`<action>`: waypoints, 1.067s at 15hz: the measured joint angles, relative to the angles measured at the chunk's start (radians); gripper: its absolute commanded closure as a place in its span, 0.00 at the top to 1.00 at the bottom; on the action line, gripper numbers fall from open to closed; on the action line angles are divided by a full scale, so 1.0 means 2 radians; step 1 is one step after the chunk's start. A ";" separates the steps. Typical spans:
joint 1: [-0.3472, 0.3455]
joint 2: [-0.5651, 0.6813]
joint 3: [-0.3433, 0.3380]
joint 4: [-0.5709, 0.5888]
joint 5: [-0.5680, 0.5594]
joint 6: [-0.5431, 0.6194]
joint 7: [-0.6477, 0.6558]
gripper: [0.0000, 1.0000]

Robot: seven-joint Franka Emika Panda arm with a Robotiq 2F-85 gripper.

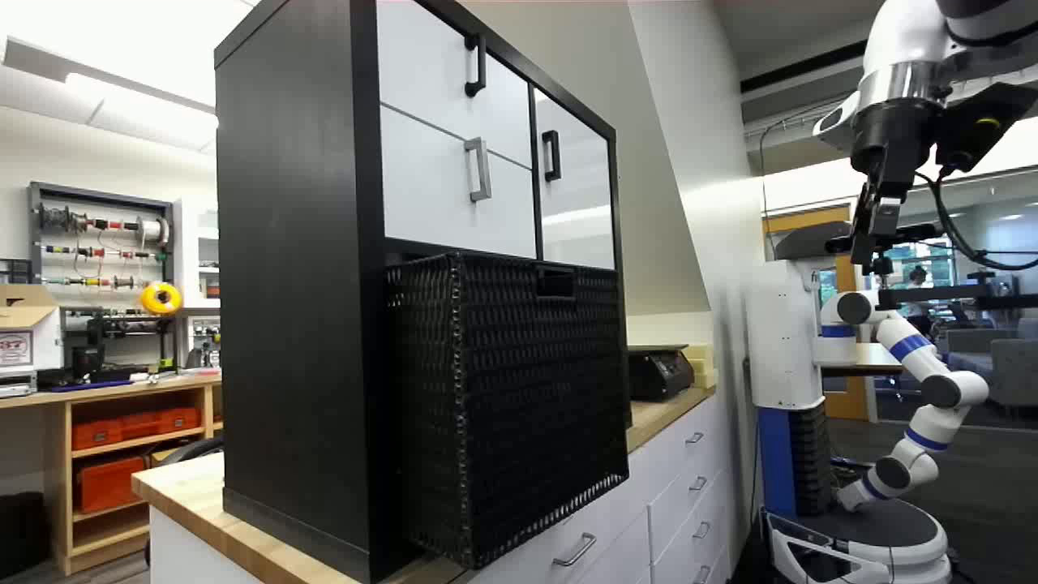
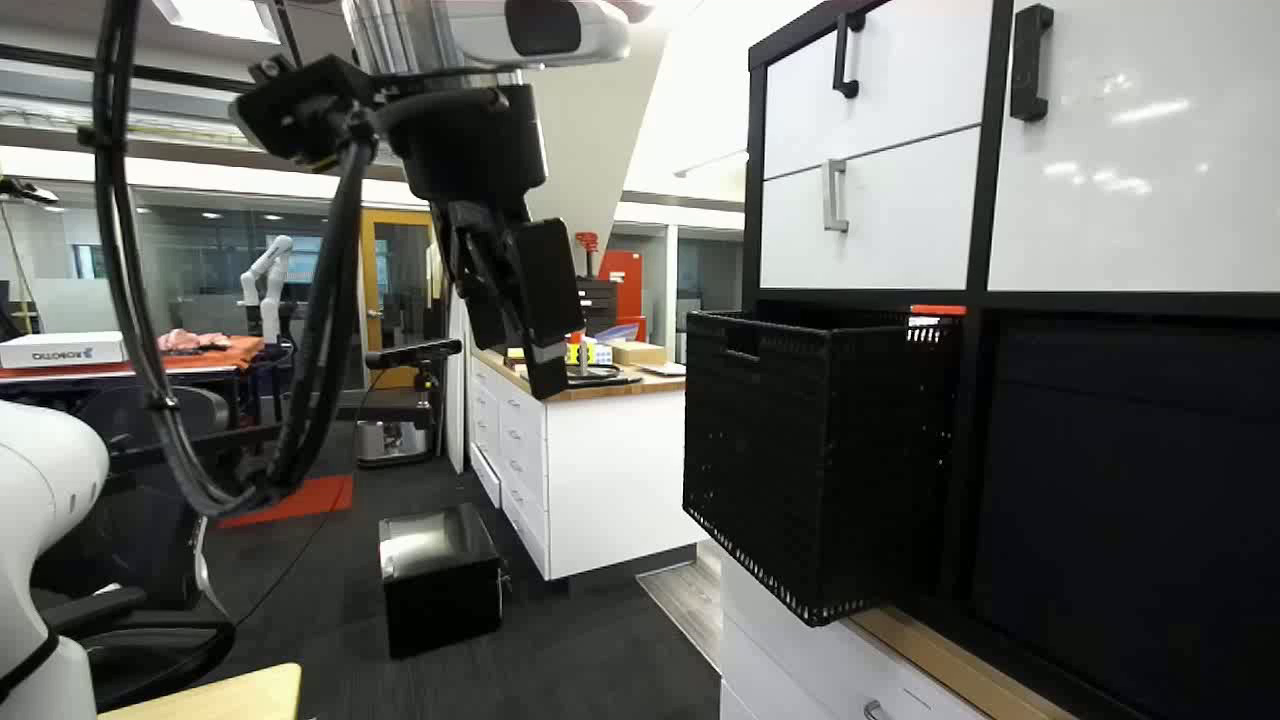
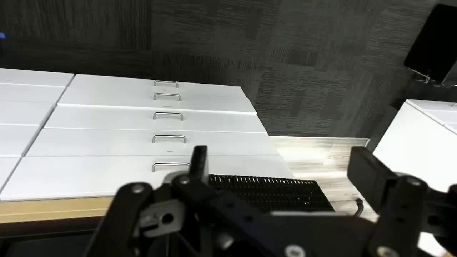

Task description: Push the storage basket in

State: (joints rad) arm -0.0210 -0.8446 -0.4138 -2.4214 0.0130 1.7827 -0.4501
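Note:
The storage basket is a large black woven bin that shows in both exterior views [image 1: 539, 397] [image 2: 755, 430]. It sticks well out of a lower compartment of the black cabinet [image 1: 288, 268], past the front edge of the counter. A slot handle [image 1: 555, 283] is near its top edge. The ribbed lower part of the basket shows between the fingers in the wrist view [image 3: 271, 192]. My gripper hangs in the air in front of the basket, apart from it, in both exterior views [image 1: 876, 235] [image 2: 530, 350]. Its fingers [image 3: 282, 167] are wide apart with nothing between them.
White doors [image 2: 870, 220] with handles are above the basket. White drawers [image 3: 125, 142] with metal handles are below the wooden counter edge [image 3: 53, 208]. A black box [image 2: 440, 580] stands on the floor. Cables [image 2: 330, 330] hang from the arm.

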 measured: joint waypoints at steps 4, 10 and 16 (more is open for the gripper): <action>0.000 0.000 0.000 0.000 0.000 0.000 0.000 1.00; 0.000 0.000 0.001 0.000 0.000 0.000 0.000 1.00; -0.012 0.008 0.044 -0.019 -0.003 0.039 0.018 1.00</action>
State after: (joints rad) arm -0.0450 -0.8281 -0.3256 -2.4604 0.0061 1.8599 -0.4133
